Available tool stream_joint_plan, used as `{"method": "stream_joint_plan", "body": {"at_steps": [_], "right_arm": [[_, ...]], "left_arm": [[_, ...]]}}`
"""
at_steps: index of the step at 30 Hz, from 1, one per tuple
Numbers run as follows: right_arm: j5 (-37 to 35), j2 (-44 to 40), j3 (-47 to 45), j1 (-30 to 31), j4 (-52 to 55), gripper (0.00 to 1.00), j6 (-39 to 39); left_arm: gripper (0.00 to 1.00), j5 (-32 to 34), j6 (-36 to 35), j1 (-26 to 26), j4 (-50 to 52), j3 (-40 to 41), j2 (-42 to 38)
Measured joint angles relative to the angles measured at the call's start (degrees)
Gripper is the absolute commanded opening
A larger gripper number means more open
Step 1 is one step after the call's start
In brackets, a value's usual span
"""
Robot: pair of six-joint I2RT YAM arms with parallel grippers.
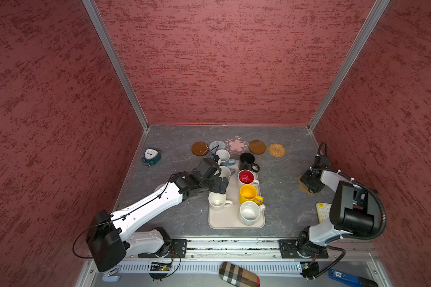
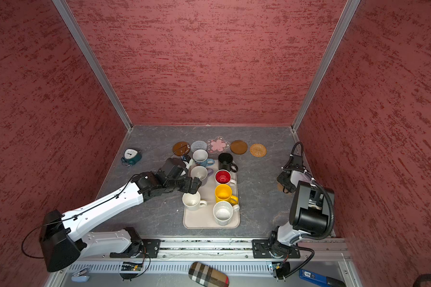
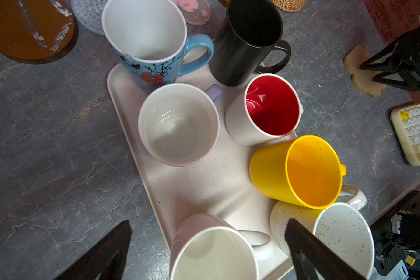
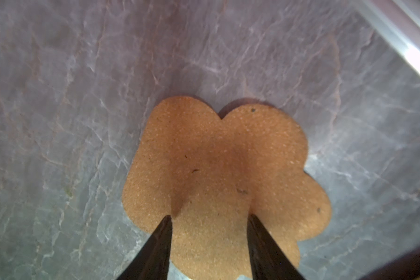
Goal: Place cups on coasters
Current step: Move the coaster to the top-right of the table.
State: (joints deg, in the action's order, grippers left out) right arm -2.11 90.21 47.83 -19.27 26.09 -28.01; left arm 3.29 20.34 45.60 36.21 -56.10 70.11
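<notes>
Nearest the robot's base, a beige tray on the grey table carries the cups, all upright. At its near end stand a speckled white mug and, to its left, a plain white mug. The left gripper hovers over that plain mug with its fingers spread as wide as they go. In the left wrist view one finger shows against the bare table beside the tray and the other against the speckled mug; they hold nothing and no contact shows. Behind these come a yellow mug, a white mug with a red inside and a pale mug with a lavender handle. A black mug and a blue flowered mug with a white inside stand at the tray's far end. Off to the right, well apart from the tray, the right gripper points down at a tan scalloped coaster lying flat on the table. Its fingertips are partly apart, both tips set against the coaster's top with bare coaster between them, pinching nothing. Along the far side lie five empty coasters in a row: a brown disc, a pale spiral disc, a pink flower, another brown disc and a wicker disc.
</notes>
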Motion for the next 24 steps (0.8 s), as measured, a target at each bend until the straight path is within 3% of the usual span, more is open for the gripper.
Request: {"method": "stream_joint_plan", "body": {"at_steps": [17,24], "right_arm": [[1.05,9.75,9.81,-0.07,-2.75,0.47,0.17],[2.01,15.32,16.65,0.39,-2.89,0.47,0.2]], "left_arm": [[0.99,-0.68,0.0,-1.36,-0.26,0.04,0.09],[0.99,-1.16,0.66,-5.22,-1.75,2.01,0.87]]}}
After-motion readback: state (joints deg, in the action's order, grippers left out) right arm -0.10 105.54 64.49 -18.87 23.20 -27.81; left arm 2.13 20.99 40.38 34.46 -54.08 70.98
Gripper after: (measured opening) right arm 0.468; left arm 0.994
